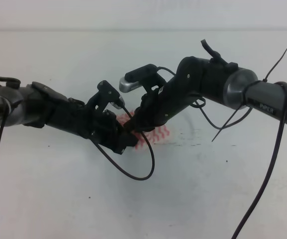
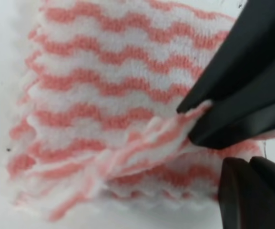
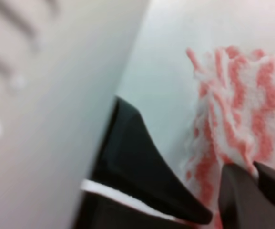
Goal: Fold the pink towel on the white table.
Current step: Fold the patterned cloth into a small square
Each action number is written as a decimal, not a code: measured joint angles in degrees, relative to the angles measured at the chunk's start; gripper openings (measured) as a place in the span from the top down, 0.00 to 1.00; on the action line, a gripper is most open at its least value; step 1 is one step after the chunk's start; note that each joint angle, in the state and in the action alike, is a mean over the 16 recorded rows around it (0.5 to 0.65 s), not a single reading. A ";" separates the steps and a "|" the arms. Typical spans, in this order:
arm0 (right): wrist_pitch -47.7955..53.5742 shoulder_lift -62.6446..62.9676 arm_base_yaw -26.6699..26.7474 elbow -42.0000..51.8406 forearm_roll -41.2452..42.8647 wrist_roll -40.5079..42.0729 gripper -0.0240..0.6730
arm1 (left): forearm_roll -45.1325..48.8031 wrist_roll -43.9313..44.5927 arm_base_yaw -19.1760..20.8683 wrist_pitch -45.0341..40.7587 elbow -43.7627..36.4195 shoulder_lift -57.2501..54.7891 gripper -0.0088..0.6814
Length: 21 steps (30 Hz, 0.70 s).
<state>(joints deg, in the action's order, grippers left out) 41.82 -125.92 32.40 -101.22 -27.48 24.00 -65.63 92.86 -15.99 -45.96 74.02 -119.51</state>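
Risking a slipped pinch: the left claw (image 2: 199,126) is clamped on a bunched fold of the towel (image 2: 108,95), and with so little cloth between the tips the layers could slide out and the fold spring open. The right claw (image 3: 213,210) is at the towel's edge, grip unclear. Both arms crowd together and could collide. Towel sits mid-counter (image 1: 208,189), pink-white wavy stripes, already layered, edges ragged.
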 joint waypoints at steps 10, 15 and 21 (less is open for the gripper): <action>1.87 0.00 -0.06 -0.01 -1.25 -0.06 0.59 | 0.46 0.03 0.39 1.63 -0.05 0.72 0.99; 2.91 0.10 -0.08 -0.01 -1.86 -0.07 0.48 | 0.39 0.06 0.65 3.93 -0.08 1.04 0.99; 3.51 0.21 -0.06 -0.03 -2.21 -0.05 0.46 | 0.28 0.11 0.79 6.72 -0.09 1.29 0.99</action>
<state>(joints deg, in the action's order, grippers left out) 45.33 -125.72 32.34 -101.25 -29.69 23.95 -65.36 92.96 -15.20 -39.24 73.93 -118.22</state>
